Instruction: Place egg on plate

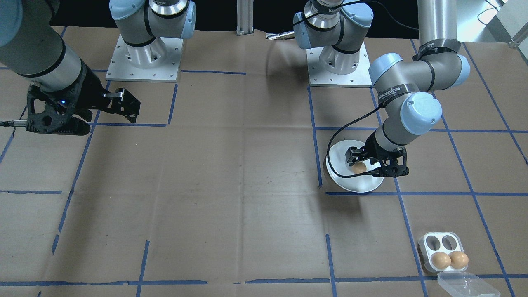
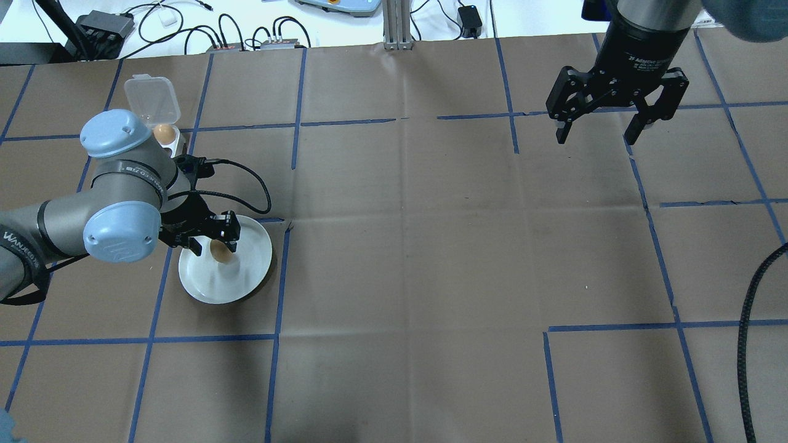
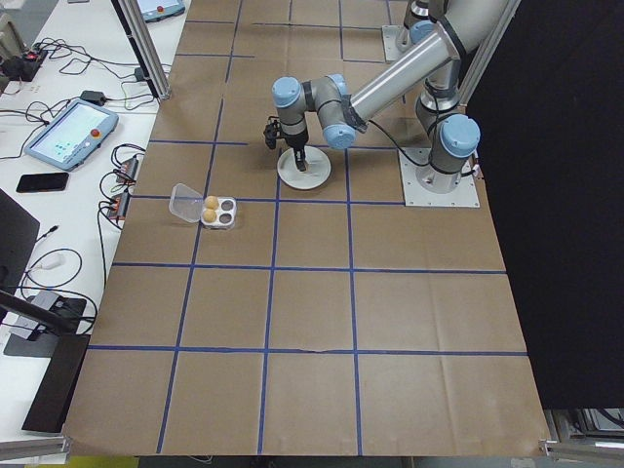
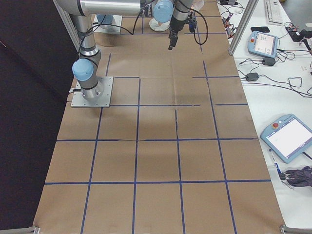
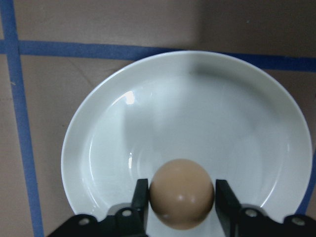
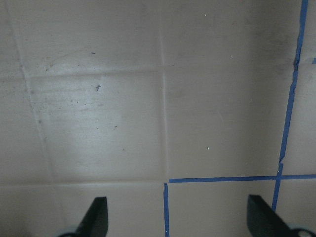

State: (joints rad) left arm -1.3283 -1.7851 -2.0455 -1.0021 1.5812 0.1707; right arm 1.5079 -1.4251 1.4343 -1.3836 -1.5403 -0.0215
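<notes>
My left pincer (image 5: 180, 197) is clamped on the egg (image 5: 181, 192), right over the plate (image 5: 98, 148) below it. Can't tell if it's touching down yet, so letting go early could crack it or roll it off the rim. Right pincer (image 2: 600, 132) hangs wide open, well away.

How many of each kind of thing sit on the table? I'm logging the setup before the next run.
Eggs: 3, with one between the left claw's fingers over the plate and two in the egg tray
Plates: 1
Egg trays: 1, lid open
Total: 5
</notes>
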